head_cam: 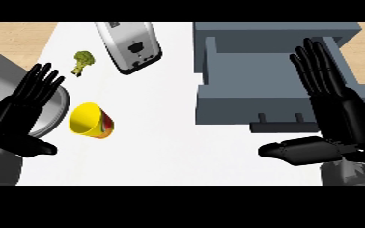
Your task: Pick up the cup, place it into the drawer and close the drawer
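Note:
A yellow cup (91, 120) with a red and green band stands upright on the white counter, its mouth facing up. My left hand (27, 110) is open just left of it, fingers straight, not touching it. The grey drawer (254, 101) stands pulled open at the right, its inside bare, with a handle on its front face. My right hand (331, 105) is open over the drawer's right side, fingers straight and pointing away, thumb stretched left below the drawer front.
A silver toaster (130, 46) lies at the back of the counter. A piece of broccoli (83, 62) sits left of it. A grey round rim (55, 112) shows behind my left hand. The counter's left edge (43, 53) borders a wooden floor.

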